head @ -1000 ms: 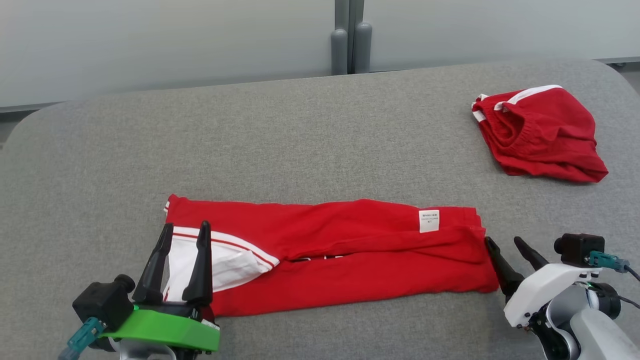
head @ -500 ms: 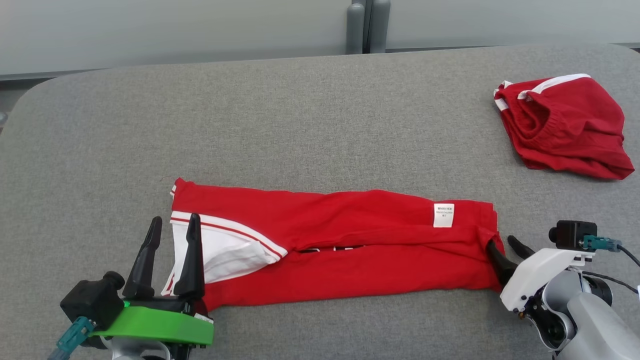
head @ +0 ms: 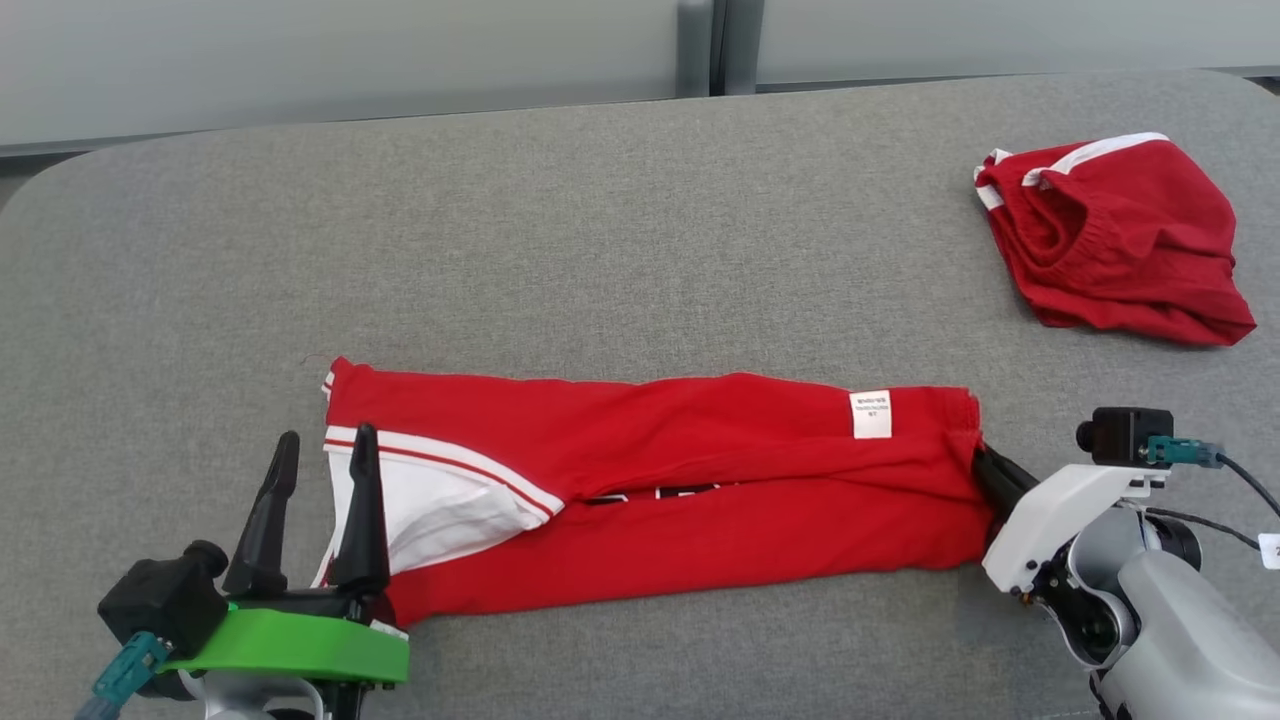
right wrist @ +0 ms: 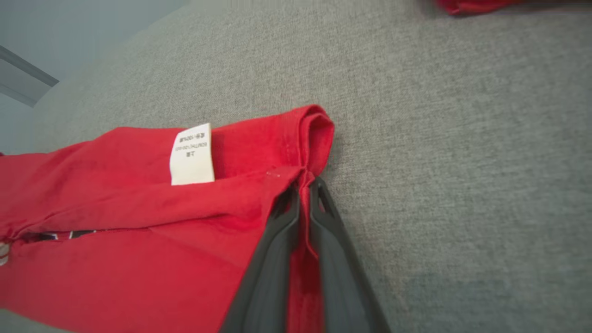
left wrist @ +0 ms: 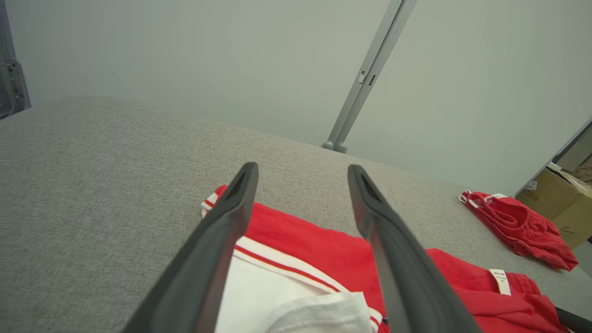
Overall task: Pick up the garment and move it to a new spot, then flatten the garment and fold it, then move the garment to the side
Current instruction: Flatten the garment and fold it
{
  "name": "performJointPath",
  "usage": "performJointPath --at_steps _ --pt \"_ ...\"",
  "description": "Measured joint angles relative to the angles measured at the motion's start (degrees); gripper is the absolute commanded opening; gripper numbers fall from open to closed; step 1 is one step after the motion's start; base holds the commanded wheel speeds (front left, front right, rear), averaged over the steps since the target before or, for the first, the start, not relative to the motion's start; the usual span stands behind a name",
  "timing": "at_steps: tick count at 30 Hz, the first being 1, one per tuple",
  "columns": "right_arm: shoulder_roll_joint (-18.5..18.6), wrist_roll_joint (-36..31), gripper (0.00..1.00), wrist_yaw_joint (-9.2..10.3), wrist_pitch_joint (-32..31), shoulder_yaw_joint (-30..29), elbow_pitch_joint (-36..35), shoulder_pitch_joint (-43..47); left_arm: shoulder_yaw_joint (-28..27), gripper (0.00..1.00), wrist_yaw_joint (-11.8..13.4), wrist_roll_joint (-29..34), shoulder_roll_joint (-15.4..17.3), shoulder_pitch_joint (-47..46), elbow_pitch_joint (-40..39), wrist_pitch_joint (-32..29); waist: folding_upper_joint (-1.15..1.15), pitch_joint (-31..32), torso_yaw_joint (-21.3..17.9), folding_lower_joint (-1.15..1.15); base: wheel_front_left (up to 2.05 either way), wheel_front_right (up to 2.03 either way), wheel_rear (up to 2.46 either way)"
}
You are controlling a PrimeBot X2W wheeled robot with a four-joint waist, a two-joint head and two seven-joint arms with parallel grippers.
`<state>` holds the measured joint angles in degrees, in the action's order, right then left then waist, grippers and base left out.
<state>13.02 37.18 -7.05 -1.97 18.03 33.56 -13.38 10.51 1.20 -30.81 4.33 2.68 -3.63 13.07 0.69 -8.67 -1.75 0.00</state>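
The garment [head: 650, 470] is a red top folded into a long strip across the near part of the grey table [head: 600, 220], with a white sleeve panel [head: 430, 500] at its left end and a white label [head: 870, 414] near its right end. My right gripper [head: 985, 458] is shut on the hem of the right end; the right wrist view shows red cloth [right wrist: 138, 222] pinched between the right gripper's [right wrist: 305, 185] two fingers. My left gripper [head: 326, 434] is open at the left end, one finger over the white panel and the other beside the edge. In the left wrist view the left gripper [left wrist: 303, 167] stands spread above the garment [left wrist: 314, 240].
A second red garment [head: 1110, 240] lies crumpled at the far right of the table, also in the left wrist view [left wrist: 518, 226]. A cardboard box [left wrist: 564, 203] stands beyond that end. A grey wall with a post [head: 715, 45] runs behind the table.
My right gripper slid onto the garment's right edge and shut on the hem. My left gripper drew slightly left and back relative to the garment, still open. The camera shifted a little.
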Motion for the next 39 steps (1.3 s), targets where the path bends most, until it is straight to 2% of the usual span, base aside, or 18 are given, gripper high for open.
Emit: performJointPath --at_steps 3,11,19,29,39 --pt "1.0 0.8 0.00 -0.07 0.4 0.8 -0.8 -1.4 -1.0 1.00 0.3 0.0 0.2 0.0 -0.2 0.0 0.00 0.1 -0.7 0.00 0.00 0.00 0.00" --pt "8.6 1.1 0.00 -0.09 0.5 0.2 -1.5 -4.3 -1.4 1.00 0.4 0.0 0.3 0.0 -1.4 0.0 0.00 0.0 -3.3 0.00 0.00 0.00 0.00" --pt "13.2 1.6 0.00 -0.08 0.4 1.0 -2.6 -6.4 -1.4 1.00 0.8 0.3 0.5 0.0 -2.5 0.1 0.00 -0.6 -6.0 0.00 0.00 0.00 0.00" --pt "12.2 3.0 0.00 -0.08 -0.7 11.5 -10.3 -7.9 -0.8 1.00 0.8 0.3 0.6 0.0 -2.5 0.0 0.00 -0.4 -8.0 0.00 0.00 0.00 0.00" --pt "12.6 7.0 0.00 -0.07 -2.8 24.7 -21.7 -8.9 0.7 1.00 0.7 0.3 0.4 0.0 -1.5 -0.4 0.00 0.4 -6.7 0.00 0.00 0.00 0.00"
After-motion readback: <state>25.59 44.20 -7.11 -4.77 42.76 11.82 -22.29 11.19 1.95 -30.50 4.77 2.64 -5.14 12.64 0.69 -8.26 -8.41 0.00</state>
